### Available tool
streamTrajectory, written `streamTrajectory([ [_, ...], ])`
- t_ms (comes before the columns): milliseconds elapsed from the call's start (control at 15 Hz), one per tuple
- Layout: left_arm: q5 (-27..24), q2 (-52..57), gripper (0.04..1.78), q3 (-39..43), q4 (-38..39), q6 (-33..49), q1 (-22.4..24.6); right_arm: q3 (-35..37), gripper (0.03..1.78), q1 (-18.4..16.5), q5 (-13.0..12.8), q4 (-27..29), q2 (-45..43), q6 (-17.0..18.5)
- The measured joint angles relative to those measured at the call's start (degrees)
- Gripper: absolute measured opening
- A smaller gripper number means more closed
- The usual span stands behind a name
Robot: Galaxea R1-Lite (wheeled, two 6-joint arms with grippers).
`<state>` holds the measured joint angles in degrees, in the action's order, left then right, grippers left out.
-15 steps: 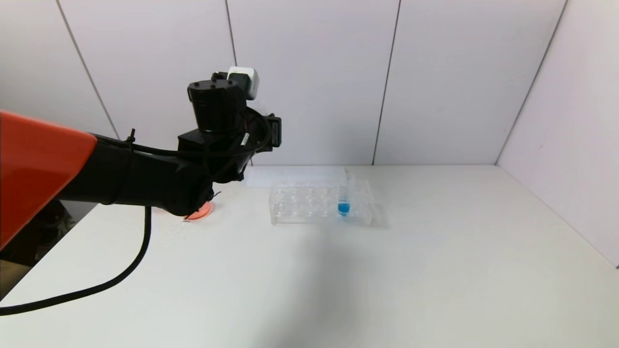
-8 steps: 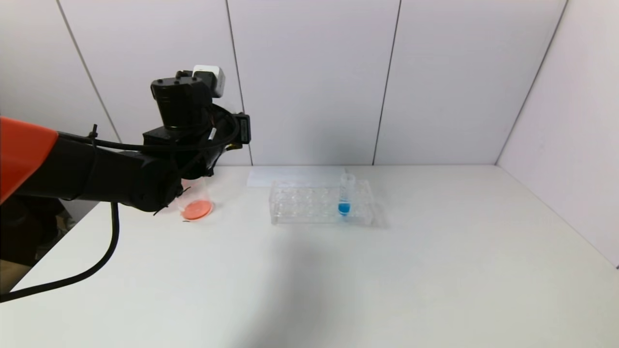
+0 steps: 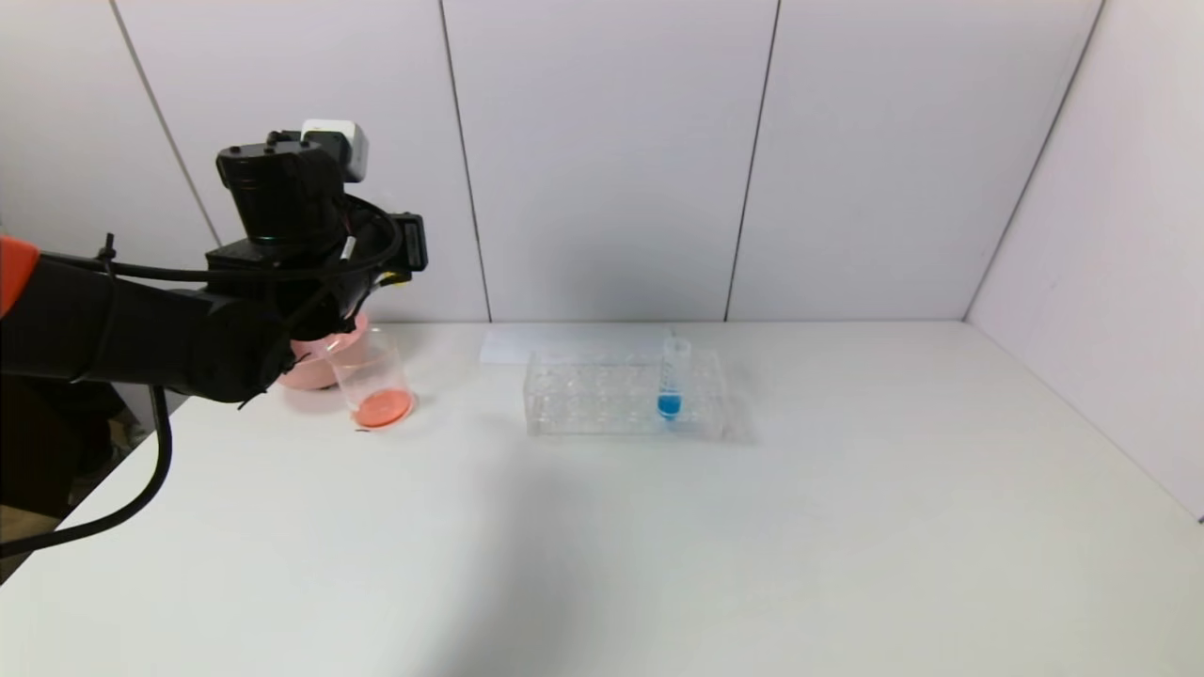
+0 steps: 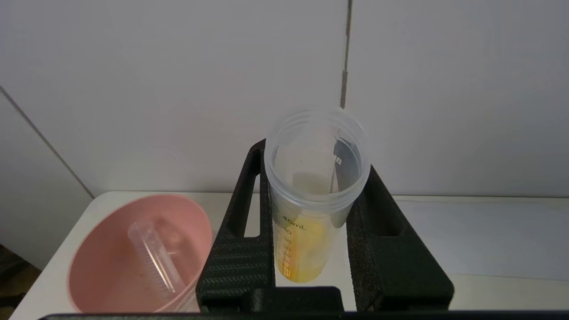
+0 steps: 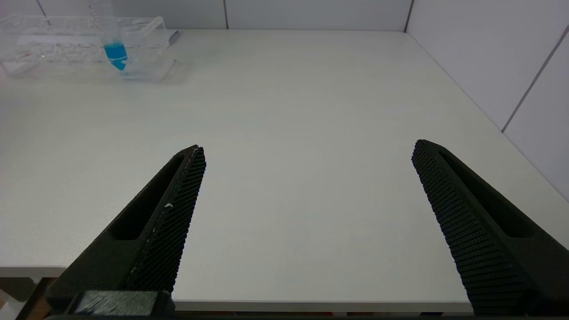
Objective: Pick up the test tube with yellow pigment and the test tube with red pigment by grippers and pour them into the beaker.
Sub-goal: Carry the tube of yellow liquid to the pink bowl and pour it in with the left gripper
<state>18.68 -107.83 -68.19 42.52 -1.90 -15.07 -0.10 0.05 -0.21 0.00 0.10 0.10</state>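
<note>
White wall behind, left claw (image 4: 311,231) clamps the yellow-pigment tube (image 4: 311,195) between its fingers.

Beaker (image 3: 374,383) on table (image 3: 752,527), bowl (image 3: 315,362) just behind-left; rack (image 3: 621,393) to right (one tube (image 3: 670,381) inside).

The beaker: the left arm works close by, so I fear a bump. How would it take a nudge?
The beaker holds only a thin red-orange layer, so it is probably light and would slide on the smooth table. Standing taller than wide, it might tip if struck near the rim.
</note>
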Motion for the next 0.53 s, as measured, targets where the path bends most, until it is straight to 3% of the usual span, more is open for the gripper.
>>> streamTrajectory([
  [533, -3.22, 2.21, 0.47, 4.56, 0.52, -0.11, 10.12, 0.0, 1.7, 0.02, 0.0, 0.0, 0.0, 0.0],
])
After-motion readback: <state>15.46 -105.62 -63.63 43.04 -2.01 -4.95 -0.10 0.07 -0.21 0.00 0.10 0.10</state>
